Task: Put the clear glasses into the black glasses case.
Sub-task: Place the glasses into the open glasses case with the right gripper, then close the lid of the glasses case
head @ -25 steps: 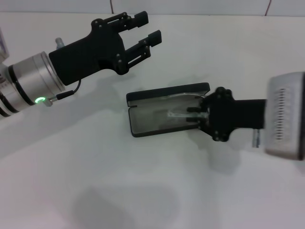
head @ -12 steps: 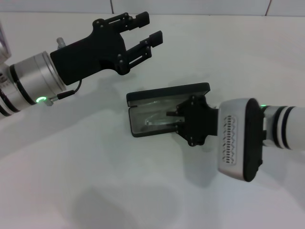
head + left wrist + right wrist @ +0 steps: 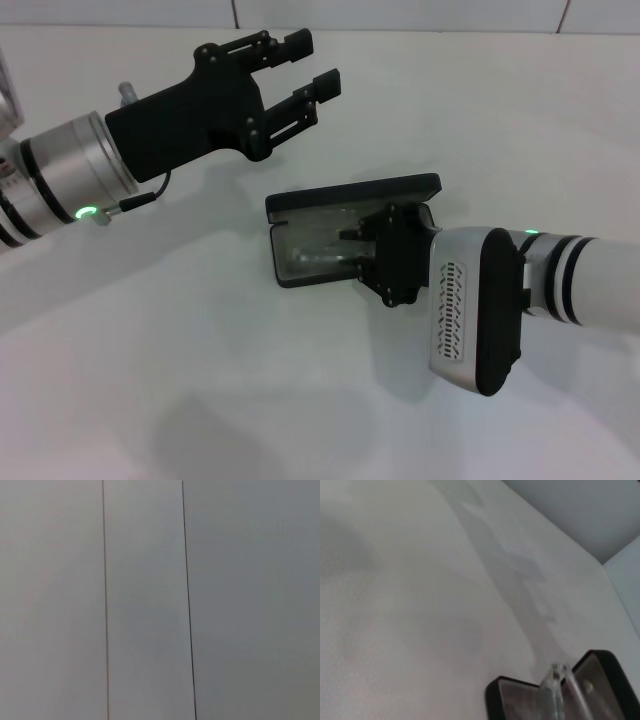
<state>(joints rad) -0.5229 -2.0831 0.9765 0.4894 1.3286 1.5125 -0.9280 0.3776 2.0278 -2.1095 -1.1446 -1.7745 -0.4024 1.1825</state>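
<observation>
The black glasses case (image 3: 345, 194) lies open in the middle of the table, its lid propped at the far side and its grey-lined tray facing up. The clear glasses (image 3: 318, 252) hang low inside the tray, with my right gripper (image 3: 354, 250) shut on them from the right, its fingers reaching over the tray's right end. In the right wrist view, a piece of the clear glasses (image 3: 554, 691) stands in front of the black glasses case (image 3: 516, 695). My left gripper (image 3: 314, 62) hovers open above the table, behind and left of the case, holding nothing.
The white table (image 3: 200, 380) spreads around the case. A tiled wall (image 3: 400, 12) runs along the far edge. The left wrist view shows only pale wall panels (image 3: 145, 600) with two thin dark seams.
My right arm has moved left and rolled its wrist, carrying the clear glasses further over and into the case tray. The left arm has stayed in place.
</observation>
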